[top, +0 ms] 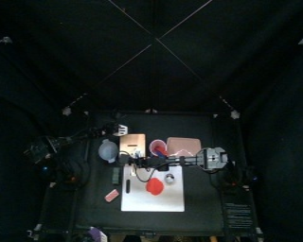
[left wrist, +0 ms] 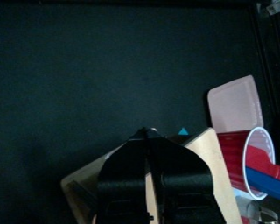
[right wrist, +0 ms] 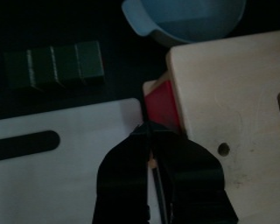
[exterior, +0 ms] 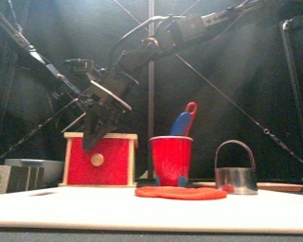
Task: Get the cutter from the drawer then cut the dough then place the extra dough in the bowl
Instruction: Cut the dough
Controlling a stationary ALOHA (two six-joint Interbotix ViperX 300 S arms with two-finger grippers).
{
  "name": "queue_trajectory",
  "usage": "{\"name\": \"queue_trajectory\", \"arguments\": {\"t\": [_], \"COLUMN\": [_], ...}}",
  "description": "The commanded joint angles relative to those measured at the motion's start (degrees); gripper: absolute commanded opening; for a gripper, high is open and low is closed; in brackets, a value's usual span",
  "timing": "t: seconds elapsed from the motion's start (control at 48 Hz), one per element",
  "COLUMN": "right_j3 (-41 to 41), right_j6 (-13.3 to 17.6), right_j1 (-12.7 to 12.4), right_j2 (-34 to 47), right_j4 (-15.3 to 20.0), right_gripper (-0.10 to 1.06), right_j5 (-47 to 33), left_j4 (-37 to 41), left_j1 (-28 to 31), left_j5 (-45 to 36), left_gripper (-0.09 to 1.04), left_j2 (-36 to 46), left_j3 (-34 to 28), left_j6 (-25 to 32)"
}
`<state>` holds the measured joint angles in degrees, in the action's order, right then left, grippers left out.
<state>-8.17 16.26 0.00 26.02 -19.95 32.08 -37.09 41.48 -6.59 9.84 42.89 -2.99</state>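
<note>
Over the box [exterior: 99, 163] at 11 o'clock, left gripper [left wrist: 146, 134], fingers [left wrist: 125, 175] pressed together, right gripper [right wrist: 154, 129] the same, red dough [exterior: 180, 193] on the board [top: 170, 201], cutter [exterior: 235, 178] at dough's 2 o'clock.

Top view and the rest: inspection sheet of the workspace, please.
Surface: black table, white cutting board at front centre.
Job's things: red dough flat on the board; cutter upright right of the dough; wooden box behind, red drawer front facing forward; blue-grey bowl left of the box, nothing seen inside.
Clutter: red cup with toy knives, pink tray, sushi roll, small pink toy left of the board.
Grippers: left gripper above the box, jaws shut, empty; right gripper over the drawer front, jaws shut, empty.
Cables: black, along the arms, one looping over the board.
Surroundings: black curtains; metal frame, crossed wires, a purple item at the front edge.
</note>
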Motion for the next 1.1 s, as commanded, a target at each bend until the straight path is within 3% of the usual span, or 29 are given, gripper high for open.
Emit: {"name": "queue_trajectory", "arguments": {"t": [0.021, 0.167, 0.292, 0.583, 0.854, 0.979, 1.104], "right_j3": [0.5, 6.9, 15.1, 34.1, 50.1, 54.4, 58.7], "right_j6": [0.1, 0.3, 0.3, 0.2, 0.2, 0.2, 0.2], "right_j1": [0.5, 1.4, 1.8, 1.9, 4.1, 4.2, 4.4], "right_j2": [-5.9, -12.4, -20.0, -32.9, -44.2, -48.3, -50.8], "right_j4": [0.2, 0.6, 3.3, 12.4, 21.4, 22.8, 24.7], "right_gripper": [0.35, 0.36, 0.39, 0.54, 0.84, 0.86, 0.86], "right_j5": [-0.5, -0.8, -3.1, -14.2, -20.2, -20.3, -20.2], "left_j4": [2.0, 7.0, 13.0, 20.9, 23.1, 26.0, 28.4], "left_j1": [0.8, 0.6, -0.8, -14.3, -27.0, -31.2, -36.0], "left_j5": [0.4, 0.4, 1.8, 8.8, 12.5, 15.2, 17.9], "left_gripper": [0.31, 0.31, 0.31, 0.32, 0.32, 0.33, 0.44], "left_j2": [3.9, 10.0, 17.6, 32.9, 34.5, 34.4, 33.9], "left_j3": [-0.1, 2.5, 5.5, 12.9, 17.8, 19.2, 20.5], "left_j6": [0.3, 0.4, 0.4, 0.4, 0.5, 0.5, 0.4]}}
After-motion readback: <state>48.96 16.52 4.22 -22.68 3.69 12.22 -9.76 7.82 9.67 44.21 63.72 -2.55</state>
